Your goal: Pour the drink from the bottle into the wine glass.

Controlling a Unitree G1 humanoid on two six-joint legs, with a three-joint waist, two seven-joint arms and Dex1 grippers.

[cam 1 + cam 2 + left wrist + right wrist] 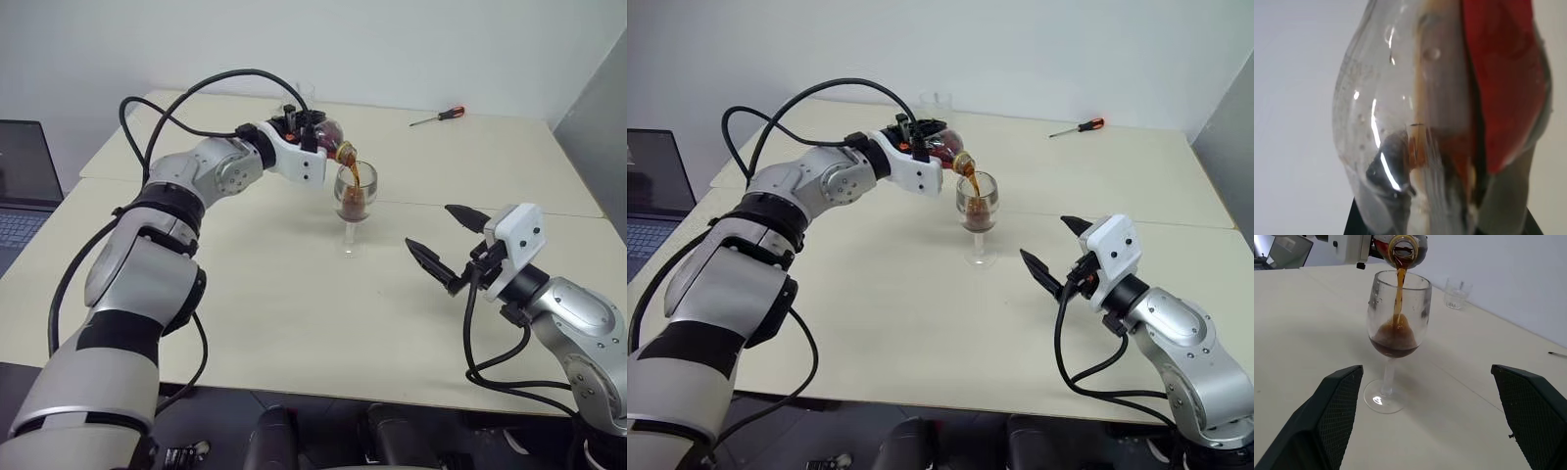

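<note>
Left pincer (312, 132) clamps tilted bottle (328, 132) above wine glass (355, 191); drink (1398, 293) streaming in. Right pincer (443, 240) wide, empty, near glass. Risk: overtilt, overshoot rim, splash on tabletop (294, 304).

1. The wine glass (1396, 340) stands upright on the pale table (1298, 318)
2. The bottle (1403, 246) tips over its rim, its mouth open
3. The drink (1397, 298) streams into the bowl and pools foamy
4. The right gripper (1432, 418) has its fingers (1327, 416) spread wide, apart from the glass
5. A short tumbler (1457, 293) stands behind
</note>
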